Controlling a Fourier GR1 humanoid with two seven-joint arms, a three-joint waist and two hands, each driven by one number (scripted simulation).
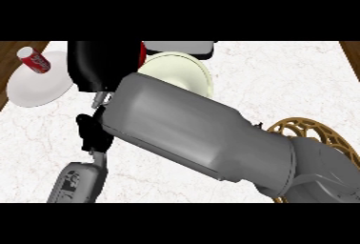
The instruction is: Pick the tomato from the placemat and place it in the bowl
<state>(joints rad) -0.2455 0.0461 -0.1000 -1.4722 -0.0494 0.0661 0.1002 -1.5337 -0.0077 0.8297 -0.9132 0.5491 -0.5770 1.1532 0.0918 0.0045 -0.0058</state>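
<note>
1 cream round bowl (pixel 184 71), 1 white round plate (pixel 35 90) bearing 1 red can (pixel 34 60), 1 gold wire placemat (pixel 313 131). Black right hand (pixel 98 62) sits left of the bowl; we cannot tell its grip. A sliver of the red tomato (pixel 144 51) shows at its edge.

The right forearm (pixel 204 138) fills much of the view, a broad grey mass slanting from the lower right edge up to the left, and ends in the black right hand (pixel 98 62) near the top (its grasp cannot be made out). The left forearm (pixel 76 183) enters at the lower left, and its black left hand (pixel 93 136) is partly hidden behind the right forearm.
</note>
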